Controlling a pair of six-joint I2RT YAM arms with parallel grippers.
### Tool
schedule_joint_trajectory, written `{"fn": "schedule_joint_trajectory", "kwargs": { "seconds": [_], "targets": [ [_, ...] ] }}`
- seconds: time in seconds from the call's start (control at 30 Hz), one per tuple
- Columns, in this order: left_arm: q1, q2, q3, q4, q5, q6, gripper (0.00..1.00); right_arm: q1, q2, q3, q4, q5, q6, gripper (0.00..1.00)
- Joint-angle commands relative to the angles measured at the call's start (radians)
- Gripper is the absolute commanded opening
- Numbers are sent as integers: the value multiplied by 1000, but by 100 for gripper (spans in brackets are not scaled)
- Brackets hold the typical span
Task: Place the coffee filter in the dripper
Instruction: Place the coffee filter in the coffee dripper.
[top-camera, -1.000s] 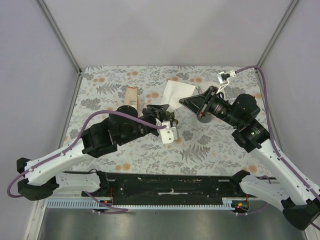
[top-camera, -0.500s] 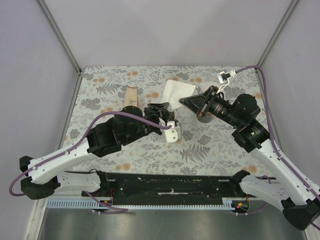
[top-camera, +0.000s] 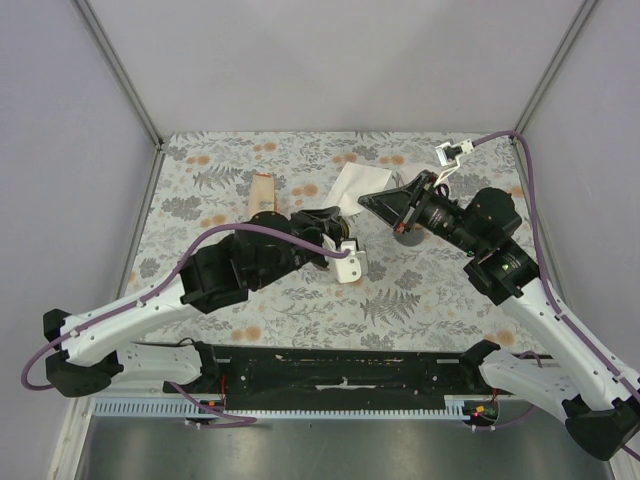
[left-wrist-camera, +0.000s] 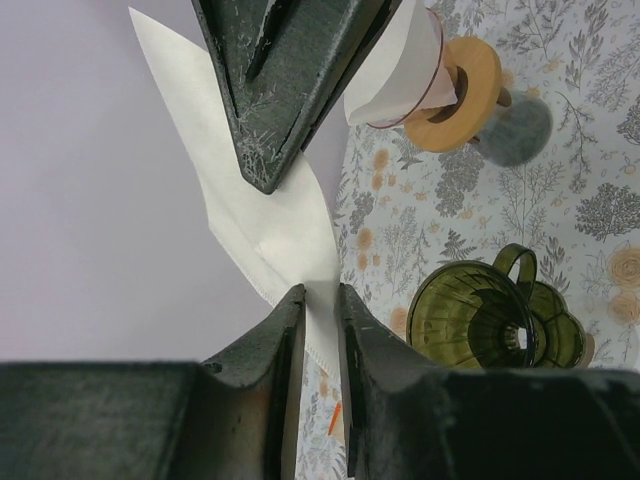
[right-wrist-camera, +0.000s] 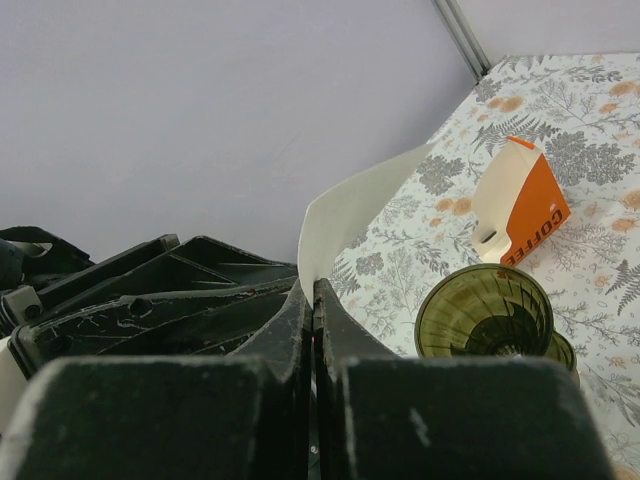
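Left wrist view: where was the coffee filter (left-wrist-camera: 285, 235) seen?
— It was seen held off the surface (left-wrist-camera: 600, 180), between the closing fingers of the left gripper (left-wrist-camera: 320, 300) at one edge and clamped by the right gripper (right-wrist-camera: 308, 288) at another. The green dripper (left-wrist-camera: 490, 320) was seen upright on the surface, apart from it.
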Motion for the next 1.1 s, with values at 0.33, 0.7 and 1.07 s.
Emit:
{"fn": "schedule_joint_trajectory", "kwargs": {
  "seconds": [0.33, 0.7, 1.07],
  "targets": [
    [-17, -3, 2, 82, -35, 65, 2, -1, 9, -3, 51, -13, 9, 0],
    [24, 28, 120, -102, 94, -399, 2, -1, 36, 16, 102, -89, -63, 17],
    [308, -6, 135, -70, 433, -987, 2, -1, -20, -40, 102, -246, -233, 52]
  ]
}}
